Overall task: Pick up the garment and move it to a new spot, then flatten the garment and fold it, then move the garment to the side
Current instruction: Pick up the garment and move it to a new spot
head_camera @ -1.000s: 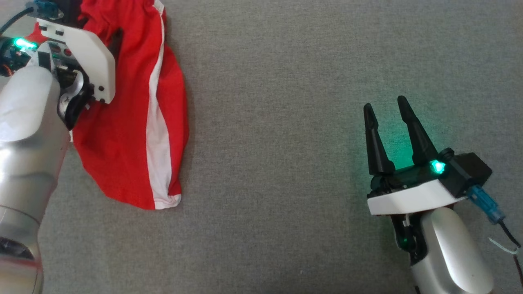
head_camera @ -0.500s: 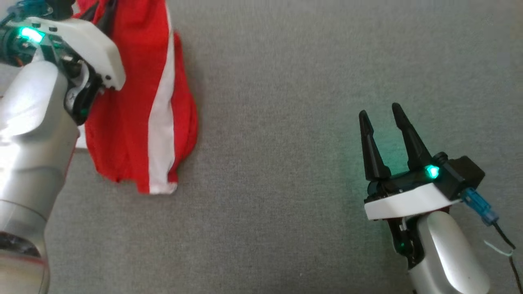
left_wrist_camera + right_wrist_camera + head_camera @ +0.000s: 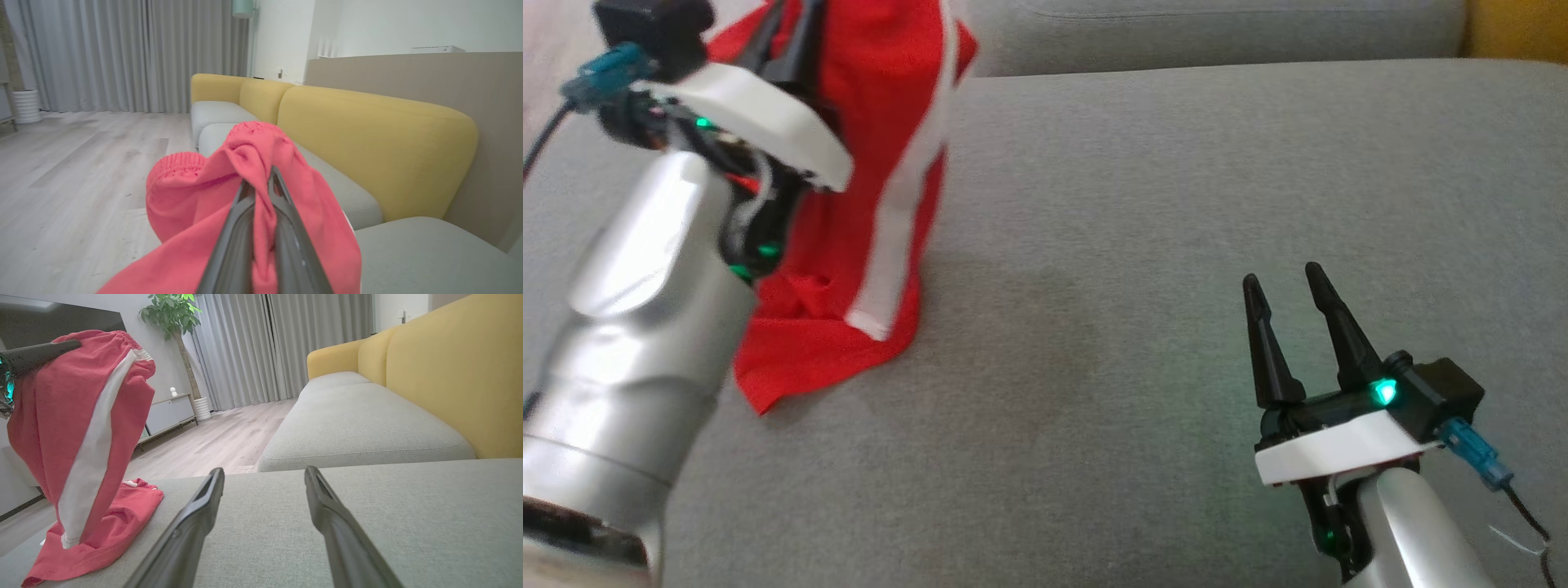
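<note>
The garment [image 3: 874, 139] is a pair of red shorts with a white side stripe. It hangs from my left gripper [image 3: 788, 37] at the upper left, its lower part still lying bunched on the grey sofa seat [image 3: 1143, 245]. In the left wrist view the two dark fingers [image 3: 241, 228] are pinched on red cloth [image 3: 286, 163] at the waistband. The right wrist view shows the garment [image 3: 61, 416] hanging at the left with its hem on the cushion. My right gripper [image 3: 1282, 282] hovers open and empty over the seat at the lower right.
The seat stretches wide between the two arms. A seam to the neighbouring cushion [image 3: 1217, 24] runs along the top. Yellow backrests [image 3: 457, 371] stand at the far side. Wooden floor [image 3: 73, 163], grey curtains [image 3: 253, 347] and a potted plant [image 3: 173, 314] lie beyond the sofa's edge.
My left gripper has shut on the garment's waistband and lifted it, so the shorts now hang upright. The head camera has tilted up. The right gripper stays open.
</note>
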